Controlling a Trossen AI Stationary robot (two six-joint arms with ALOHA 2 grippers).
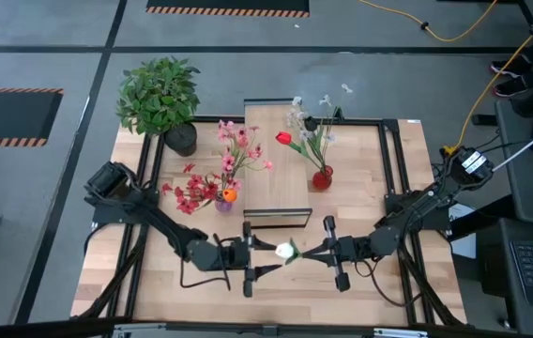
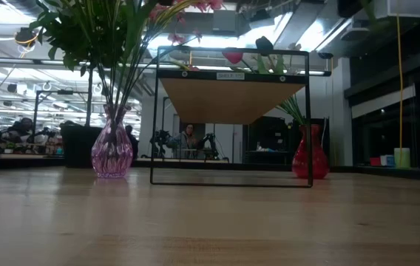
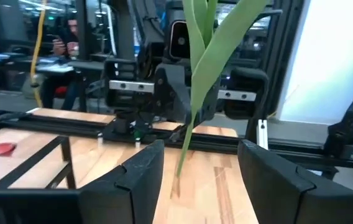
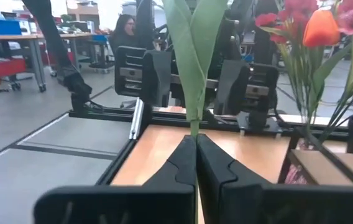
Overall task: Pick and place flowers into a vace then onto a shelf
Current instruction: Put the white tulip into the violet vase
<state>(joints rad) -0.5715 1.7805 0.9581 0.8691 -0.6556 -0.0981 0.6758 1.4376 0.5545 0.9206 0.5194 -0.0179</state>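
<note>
Pale wood bench (image 1: 154, 291) in the high view: both dark arms meet near its front edge, the left gripper (image 1: 259, 259) and right gripper (image 1: 310, 252) facing each other across a white-blossomed flower with a green stalk (image 1: 287, 252). Behind them stands the light-wood shelf with a dark frame (image 1: 276, 178), a pink glass vase (image 1: 223, 201) just left of it, a red vase (image 1: 322, 177) just right of it.

Low view: neither gripper shows.

Left wrist view: fingers (image 3: 138, 172) stand apart, the stalk (image 3: 187, 132) between them, untouched.

Right wrist view: fingers (image 4: 178, 165) pressed together on the stalk (image 4: 194, 127).
</note>
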